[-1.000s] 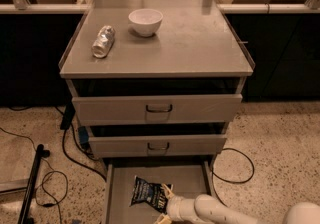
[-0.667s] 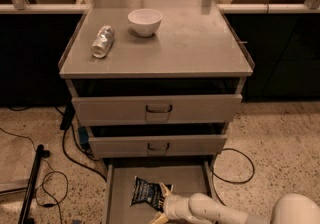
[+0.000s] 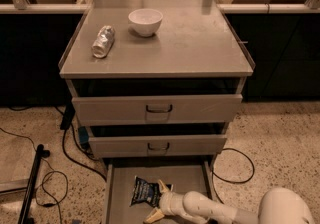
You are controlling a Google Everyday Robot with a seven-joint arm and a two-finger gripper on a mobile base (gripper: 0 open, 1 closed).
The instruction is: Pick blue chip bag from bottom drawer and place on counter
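The blue chip bag (image 3: 146, 191) lies flat on the floor of the open bottom drawer (image 3: 117, 198), left of centre. My gripper (image 3: 157, 200) reaches in from the lower right on a white arm. It is open, with one fingertip (image 3: 162, 185) at the bag's right edge and the other lower, near the drawer's front. The counter (image 3: 195, 43) is the grey top of the cabinet above.
A crushed silver can (image 3: 103, 41) and a white bowl (image 3: 145, 21) sit on the counter's left and back middle. Two handled drawers (image 3: 159, 109) stand slightly open above the bottom one. Black cables (image 3: 55, 178) lie on the speckled floor at left.
My arm has pushed further left into the drawer, bringing the gripper up against the bag's right edge. The bag has not visibly moved.
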